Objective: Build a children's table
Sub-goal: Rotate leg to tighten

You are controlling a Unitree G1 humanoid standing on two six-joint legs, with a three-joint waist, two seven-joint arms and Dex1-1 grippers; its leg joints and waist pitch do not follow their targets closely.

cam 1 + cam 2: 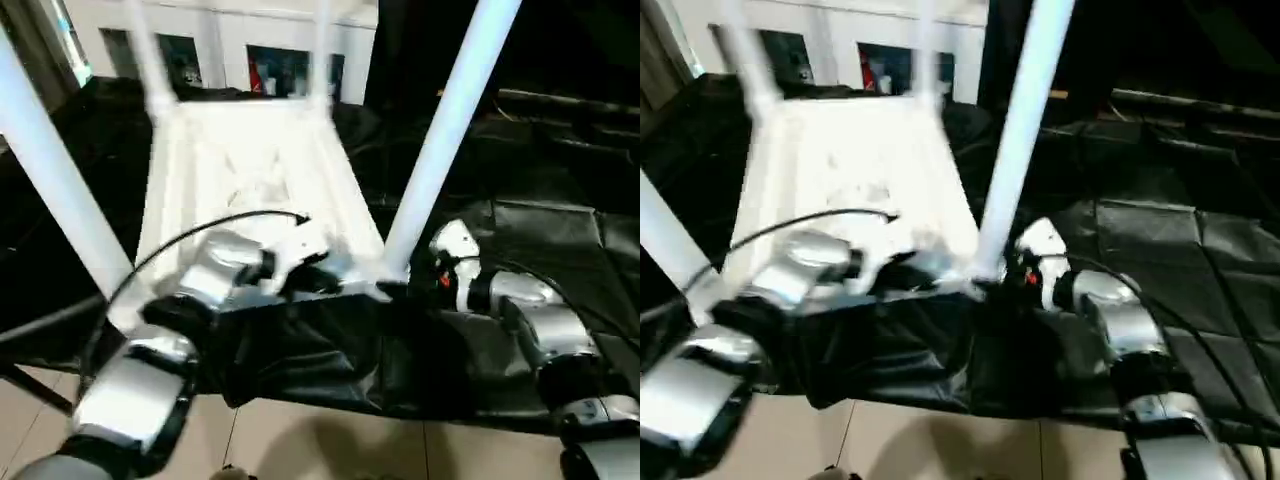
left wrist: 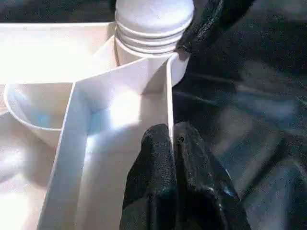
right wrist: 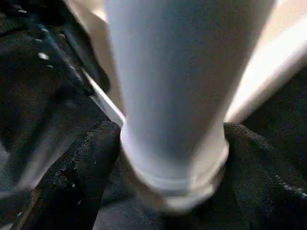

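Note:
The children's table lies upside down on black cloth, its ribbed white tabletop [image 1: 250, 170] facing up. Legs stand in its corners: the near right leg [image 1: 440, 150], the near left leg [image 1: 50, 170] and two far legs [image 1: 150, 60]. My left gripper [image 2: 171, 132] is shut on the thin near rim of the tabletop [image 2: 120, 115], close to the near right corner socket. My right gripper [image 3: 172, 143] is open, one black finger [image 3: 72, 167] on each side of the near right leg's base [image 3: 182, 96].
Black cloth [image 1: 540, 230] covers the work surface and hangs over its near edge. Beige floor tiles [image 1: 300, 440] lie below. A white cabinet with glass doors [image 1: 270, 60] stands at the back. A black cable [image 1: 200, 235] arcs over my left forearm.

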